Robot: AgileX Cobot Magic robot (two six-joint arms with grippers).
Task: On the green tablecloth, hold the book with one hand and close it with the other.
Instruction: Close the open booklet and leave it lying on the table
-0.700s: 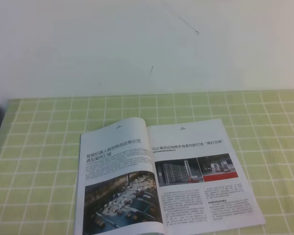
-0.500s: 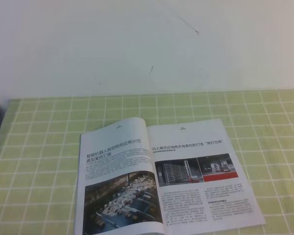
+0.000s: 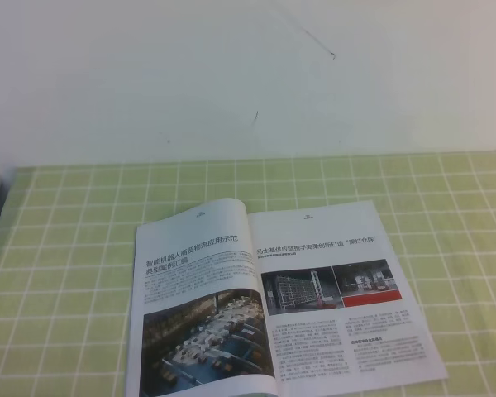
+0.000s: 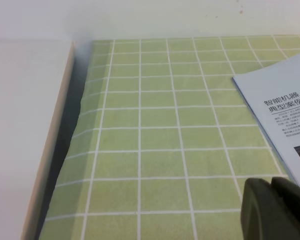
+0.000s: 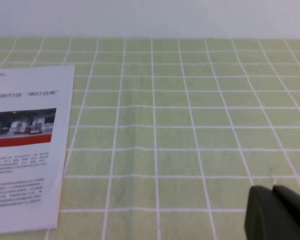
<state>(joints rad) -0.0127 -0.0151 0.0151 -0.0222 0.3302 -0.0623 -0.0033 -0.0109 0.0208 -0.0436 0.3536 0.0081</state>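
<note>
Book open flat, both claws clear of it.
The book [image 3: 273, 302] lies on the green tablecloth [image 3: 446, 198], up-right of the left claw [image 4: 275, 207], left of the right claw [image 5: 277, 212]; claw widths: can't tell. Risk: glossy pages sliding if unpinned while closing.

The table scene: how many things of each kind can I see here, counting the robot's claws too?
Books: 1, the open book
Cloths: 1, the green tablecloth
Grippers: 2, the left gripper and the right gripper, each only partly in view at a picture's corner
White ledges beside the cloth: 1, the white ledge
Total: 5
</note>
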